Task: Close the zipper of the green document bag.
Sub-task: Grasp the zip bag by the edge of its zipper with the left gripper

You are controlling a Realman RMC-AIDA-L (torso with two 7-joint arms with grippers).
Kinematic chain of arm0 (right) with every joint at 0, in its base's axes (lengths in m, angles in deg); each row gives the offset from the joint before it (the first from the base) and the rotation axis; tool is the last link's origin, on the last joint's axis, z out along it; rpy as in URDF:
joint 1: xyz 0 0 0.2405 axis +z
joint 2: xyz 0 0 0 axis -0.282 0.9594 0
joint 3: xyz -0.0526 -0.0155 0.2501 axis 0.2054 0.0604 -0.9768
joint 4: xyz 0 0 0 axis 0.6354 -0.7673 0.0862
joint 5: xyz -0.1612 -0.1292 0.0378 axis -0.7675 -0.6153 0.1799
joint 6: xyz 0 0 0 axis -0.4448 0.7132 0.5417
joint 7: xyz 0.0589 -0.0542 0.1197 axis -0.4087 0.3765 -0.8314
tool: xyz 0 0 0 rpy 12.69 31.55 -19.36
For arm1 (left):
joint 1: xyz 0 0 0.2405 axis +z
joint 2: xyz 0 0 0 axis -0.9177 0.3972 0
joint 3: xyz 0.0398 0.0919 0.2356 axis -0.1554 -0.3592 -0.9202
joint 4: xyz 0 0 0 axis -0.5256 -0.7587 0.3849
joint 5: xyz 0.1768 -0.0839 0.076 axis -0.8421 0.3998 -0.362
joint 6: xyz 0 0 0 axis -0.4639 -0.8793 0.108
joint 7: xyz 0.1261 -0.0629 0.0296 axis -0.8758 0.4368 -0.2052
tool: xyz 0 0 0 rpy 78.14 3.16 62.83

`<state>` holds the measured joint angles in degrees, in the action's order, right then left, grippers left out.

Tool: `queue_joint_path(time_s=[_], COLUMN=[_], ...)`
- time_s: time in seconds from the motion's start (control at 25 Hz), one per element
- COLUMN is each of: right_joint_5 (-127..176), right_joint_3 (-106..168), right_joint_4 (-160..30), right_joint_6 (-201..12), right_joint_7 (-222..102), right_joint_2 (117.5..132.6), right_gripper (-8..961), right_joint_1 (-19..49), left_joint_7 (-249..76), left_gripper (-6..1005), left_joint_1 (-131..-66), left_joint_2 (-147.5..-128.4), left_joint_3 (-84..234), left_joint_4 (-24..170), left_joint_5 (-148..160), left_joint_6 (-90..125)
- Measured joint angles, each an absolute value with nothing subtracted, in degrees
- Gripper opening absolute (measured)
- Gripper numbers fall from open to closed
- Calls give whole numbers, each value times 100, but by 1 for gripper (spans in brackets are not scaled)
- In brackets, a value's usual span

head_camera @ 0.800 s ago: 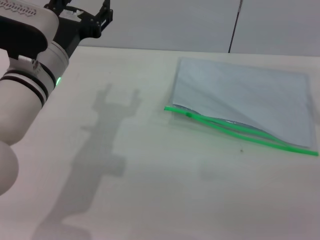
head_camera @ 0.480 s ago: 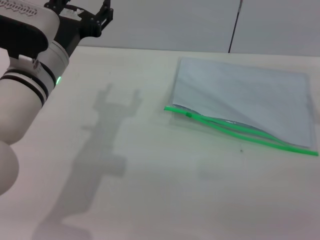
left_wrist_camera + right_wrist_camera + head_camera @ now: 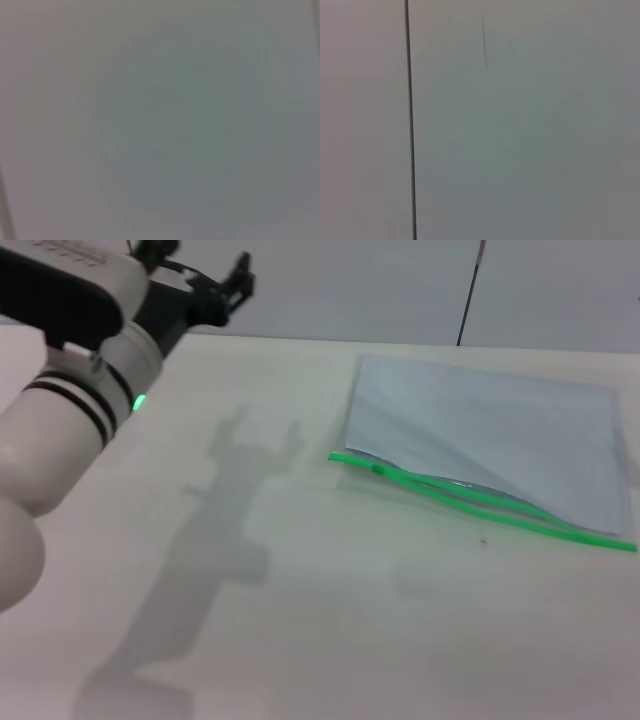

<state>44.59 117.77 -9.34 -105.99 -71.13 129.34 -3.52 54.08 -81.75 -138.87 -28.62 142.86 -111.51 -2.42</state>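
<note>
The green document bag [image 3: 490, 425] lies flat on the table at the right in the head view, pale grey-blue and translucent. Its zipper [image 3: 520, 521] runs along the near edge as a bright green strip. The two green strands gape apart through the middle of the strip. A small green slider [image 3: 377, 468] sits near the left end. My left gripper [image 3: 203, 272] hangs open high above the table at the far left, well away from the bag. My right gripper is out of view. Both wrist views show grey surface, the right one crossed by a dark seam.
The pale table [image 3: 330, 620] stretches wide in front of and left of the bag. My left arm's shadow [image 3: 215, 540] falls across the middle left. A grey wall with a dark vertical seam [image 3: 470, 290] stands behind the table.
My left arm and its gripper have shifted a little to the right, and the shadow has moved with them. The bag and zipper lie as before.
</note>
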Motion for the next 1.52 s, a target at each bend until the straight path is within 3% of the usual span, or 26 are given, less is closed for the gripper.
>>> queue_joint_path(time_s=[0.28, 0.64, 1.12, 1.52], right_joint_5=[4459, 4459, 4459, 4459], right_joint_3=[11781, 11794, 11796, 11827], right_joint_4=[-1000, -1068, -1177, -1228], right_joint_6=[-10599, -10598, -10599, -10598], right_joint_7=[-7157, -7183, -7188, -7192], right_joint_2=[12931, 12925, 12925, 12925], right_gripper=[829, 830, 829, 830], right_joint_1=[-321, -247, -160, -96], left_joint_7=[5408, 4826, 4710, 4691], left_gripper=[820, 818, 815, 813], left_joint_1=[-8561, -8829, -9506, -9859], left_joint_2=[-13779, -13499, -13909, -13934], left_joint_3=[-2612, -2295, -2365, -3311], left_joint_4=[14711, 15511, 15762, 15053], left_joint_5=[-11190, -11499, -13940, -14613], left_joint_6=[1655, 4229, 6414, 5822])
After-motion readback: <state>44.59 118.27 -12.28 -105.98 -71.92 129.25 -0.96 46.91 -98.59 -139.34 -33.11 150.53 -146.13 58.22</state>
